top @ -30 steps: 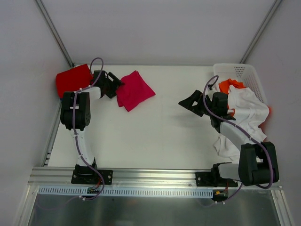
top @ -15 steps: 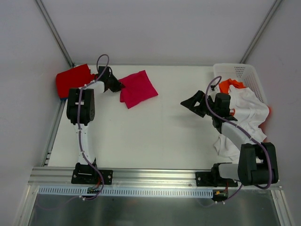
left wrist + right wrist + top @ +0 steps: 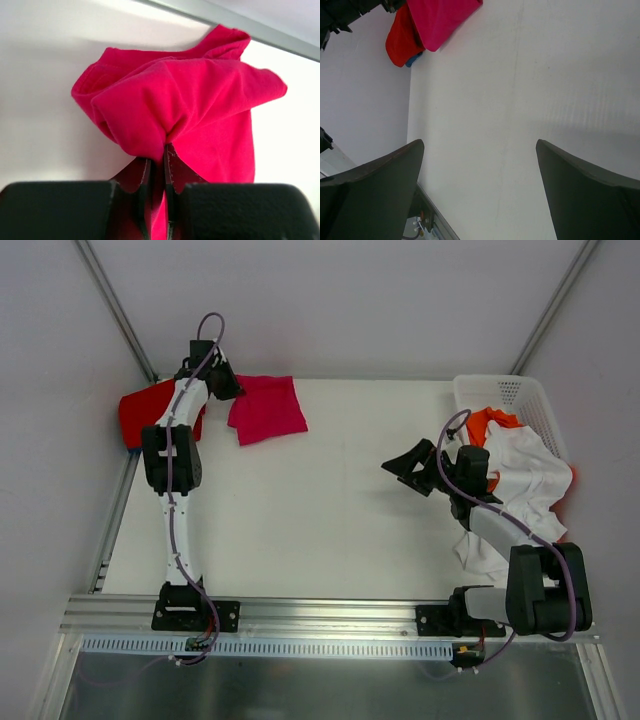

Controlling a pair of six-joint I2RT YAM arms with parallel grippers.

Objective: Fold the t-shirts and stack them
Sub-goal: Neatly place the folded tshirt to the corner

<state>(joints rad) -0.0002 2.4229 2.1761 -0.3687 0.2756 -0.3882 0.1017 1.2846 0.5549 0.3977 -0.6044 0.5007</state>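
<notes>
the left arm [image 3: 186,410] reaches to the far left corner of the white counter [image 3: 340,520], and its jaws are clamped shut on a bunched pinch of the folded crimson-pink cloth t-shirt [image 3: 195,95]. that shirt lies at the back edge, just beside the folded red cloth t-shirt [image 3: 148,412]. from the right wrist view its edge seems to overlap the red one, and a sliver of blue cloth [image 3: 414,61] shows beneath. the right arm [image 3: 480,510] holds its jaws spread wide with nothing between them, above bare counter near the white plastic lattice basket [image 3: 525,392]. the white cloth t-shirt [image 3: 525,475] and the orange cloth t-shirt [image 3: 487,421] spill over the basket's rim

we judge the step in hand to be setting the pink shirt onto the red pile, and the grip itself is the main danger. the jaws gather only a small tuck at one edge, so we cannot tell whether every layer is caught. if only the upper layers are held, a lift or drag may pull the fold open and leave the rest trailing. dragging the shirt across instead of lifting it could also push the red shirt askew or rumple it against the wall. the left arm is stretched far out, so a clean placement may be hard. on the other side, the white shirt hangs down close beside the right arm, and a careless swing could snag it and haul it out of the basket
</notes>
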